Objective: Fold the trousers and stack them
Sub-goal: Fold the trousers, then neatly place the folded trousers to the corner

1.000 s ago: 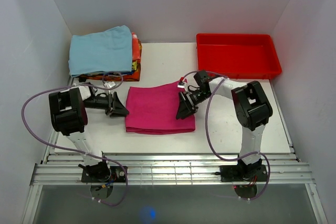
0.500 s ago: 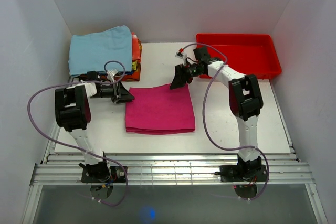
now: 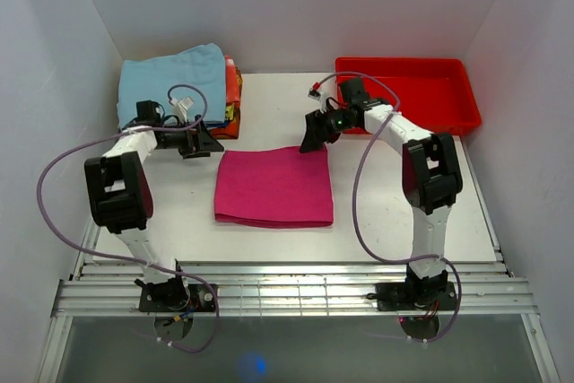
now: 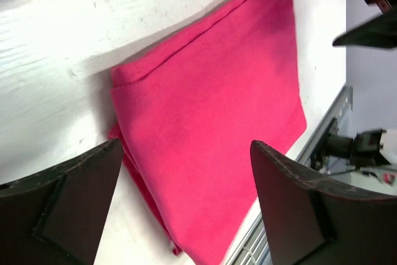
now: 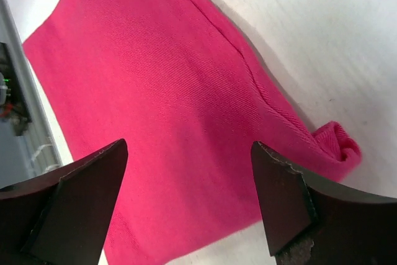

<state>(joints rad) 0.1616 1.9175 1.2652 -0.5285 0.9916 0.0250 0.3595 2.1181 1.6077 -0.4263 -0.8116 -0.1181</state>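
The magenta-pink trousers (image 3: pixel 273 187) lie folded into a flat rectangle in the middle of the white table. They fill the left wrist view (image 4: pixel 211 110) and the right wrist view (image 5: pixel 167 110). My left gripper (image 3: pixel 204 143) is open and empty, just off the fold's far left corner. My right gripper (image 3: pixel 311 136) is open and empty, above the fold's far right corner. Neither touches the cloth.
A light blue folded cloth (image 3: pixel 172 84) tops a stack of clothes at the back left. A red plastic tray (image 3: pixel 405 93) stands at the back right. The metal rail (image 3: pixel 296 289) runs along the near edge. White walls enclose the table.
Both grippers have moved away from the folded trousers toward the back of the table. The left went straight back, the right back to the fold's far right corner. The trousers stayed put.
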